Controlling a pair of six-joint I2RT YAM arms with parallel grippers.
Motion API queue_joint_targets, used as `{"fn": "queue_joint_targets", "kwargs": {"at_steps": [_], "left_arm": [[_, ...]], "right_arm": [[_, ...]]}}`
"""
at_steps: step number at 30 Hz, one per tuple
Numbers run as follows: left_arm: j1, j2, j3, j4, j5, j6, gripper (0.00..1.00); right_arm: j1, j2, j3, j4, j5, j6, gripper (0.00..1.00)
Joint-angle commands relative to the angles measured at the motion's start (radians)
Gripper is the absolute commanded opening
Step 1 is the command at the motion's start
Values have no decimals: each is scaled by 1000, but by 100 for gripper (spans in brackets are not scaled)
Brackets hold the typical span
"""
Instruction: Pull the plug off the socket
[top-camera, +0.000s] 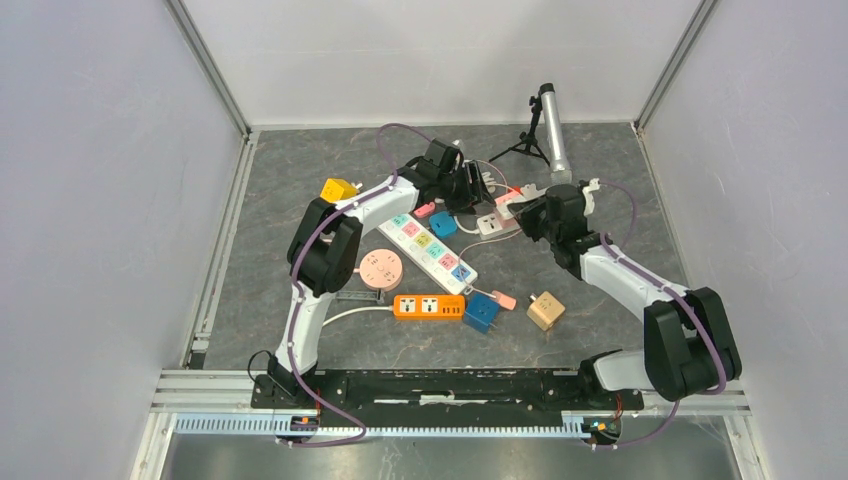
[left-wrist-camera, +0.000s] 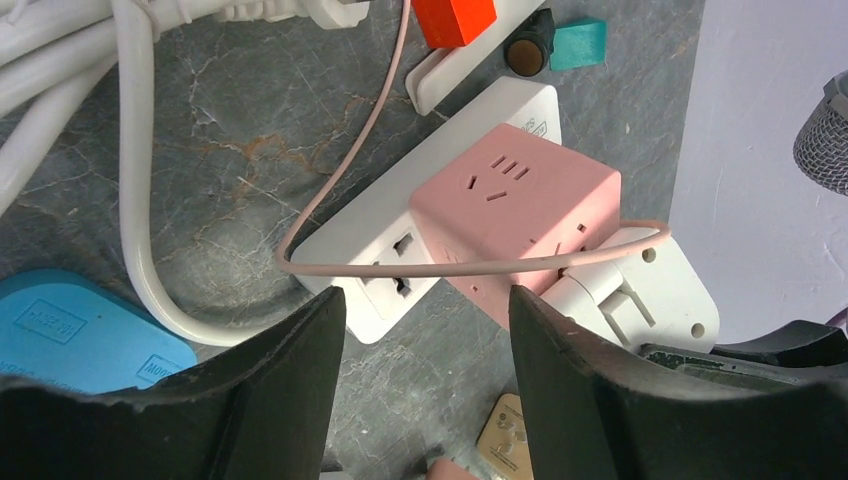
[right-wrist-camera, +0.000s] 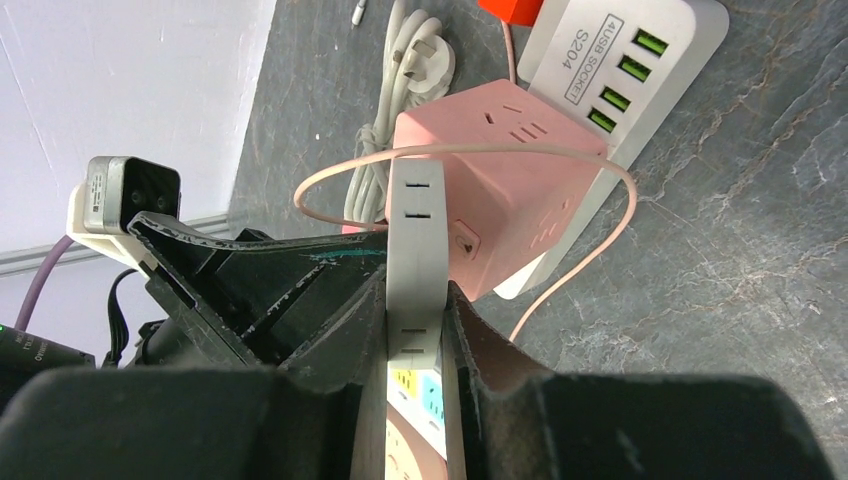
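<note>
A pink cube socket (left-wrist-camera: 515, 205) sits on a white power strip (left-wrist-camera: 385, 260), with a thin pink cable (left-wrist-camera: 330, 185) looping round it. A white flat plug (right-wrist-camera: 418, 235) stands against the cube's side and also shows in the left wrist view (left-wrist-camera: 640, 290). My right gripper (right-wrist-camera: 418, 295) is shut on this white plug, one finger on each flat face. My left gripper (left-wrist-camera: 425, 300) is open and empty, its fingers just short of the strip and the pink cube (right-wrist-camera: 500, 185). In the top view the left gripper (top-camera: 470, 188) and the right gripper (top-camera: 527, 215) meet over the strip (top-camera: 490, 226).
A white USB strip (right-wrist-camera: 620, 60), an orange block (left-wrist-camera: 455, 18), a coiled white cable (left-wrist-camera: 130, 150) and a blue plug (left-wrist-camera: 70, 330) lie close by. A multicoloured strip (top-camera: 430, 250), an orange strip (top-camera: 428, 306), cube sockets (top-camera: 482, 312) and a tripod (top-camera: 550, 125) are around.
</note>
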Motion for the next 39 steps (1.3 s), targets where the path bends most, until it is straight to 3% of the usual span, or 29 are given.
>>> {"fn": "queue_joint_targets", "kwargs": {"at_steps": [1,10,15,29,39], "left_arm": [[-4,-52,54,30,-27,59,68],[-32,-42,68,77,26,111,71],[-52,20,146,-52,-25,157,70],[-82,40,77,-146,-79,280,49],[-82,112,127,-263,-128,275,44]], "right_arm": [[-6,-16,-33,-54,-23,-26,0],[-6,-29,-72,-17,-87,3,0],[-7,-42,-77,-9,-105,19,0],[-17,-59,-96,17,-146,42,0],[-29,-84,-143,105,-194,38,0]]}}
